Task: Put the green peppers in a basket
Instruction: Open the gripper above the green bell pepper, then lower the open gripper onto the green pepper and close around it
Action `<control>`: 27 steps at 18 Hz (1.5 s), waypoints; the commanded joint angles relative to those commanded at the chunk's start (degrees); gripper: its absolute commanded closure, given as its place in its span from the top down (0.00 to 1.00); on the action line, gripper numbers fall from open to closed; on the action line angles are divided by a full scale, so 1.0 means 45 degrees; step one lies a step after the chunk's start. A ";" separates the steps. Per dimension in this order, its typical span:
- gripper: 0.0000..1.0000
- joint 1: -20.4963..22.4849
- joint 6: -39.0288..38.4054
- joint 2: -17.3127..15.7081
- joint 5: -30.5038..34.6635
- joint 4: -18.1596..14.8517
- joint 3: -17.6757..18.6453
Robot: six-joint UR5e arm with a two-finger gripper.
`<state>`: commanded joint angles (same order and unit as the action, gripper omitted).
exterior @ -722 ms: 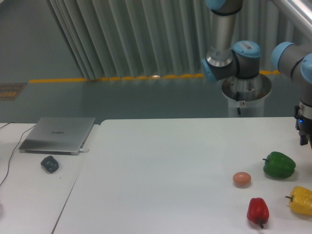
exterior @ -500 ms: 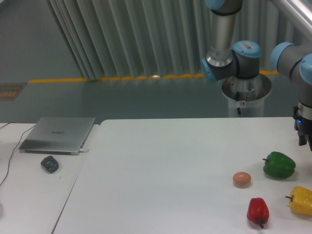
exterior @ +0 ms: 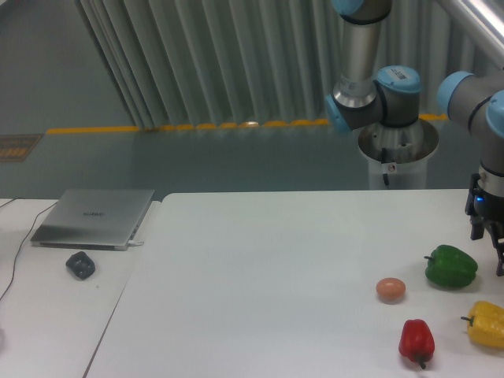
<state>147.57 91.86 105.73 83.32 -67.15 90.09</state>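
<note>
Hovering at the right edge, the gripper (exterior: 490, 252) hangs just beside the green pepper (exterior: 451, 266), probably lining up a grasp; its fingers are open. The pepper sits on the white surface (exterior: 276, 276) near an egg-like ball (exterior: 390, 289), red pepper (exterior: 416, 340) and yellow pepper (exterior: 486, 324); no basket shows.

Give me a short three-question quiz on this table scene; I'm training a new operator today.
1. True or false: the green pepper lies nearer the table's far edge than the red pepper.
2. Which thing lies just left of the green pepper: A laptop, B brown ball, C yellow pepper?
3. Is a basket in view?

Key: 1 true. 2 B, the brown ball. 3 No; the end effector hangs by the green pepper, holding nothing.
</note>
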 joint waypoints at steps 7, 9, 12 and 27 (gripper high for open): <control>1.00 -0.0097 -0.1893 0.0039 -0.0525 0.0020 0.0020; 1.00 -0.0078 -0.2346 0.0058 -0.1033 0.0175 0.0213; 1.00 -0.0097 -0.2929 0.0039 -0.1016 0.0800 0.0352; 1.00 -0.1562 0.0266 0.0586 0.2578 0.0703 0.0371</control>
<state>140.54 93.06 108.37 94.92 -63.98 91.76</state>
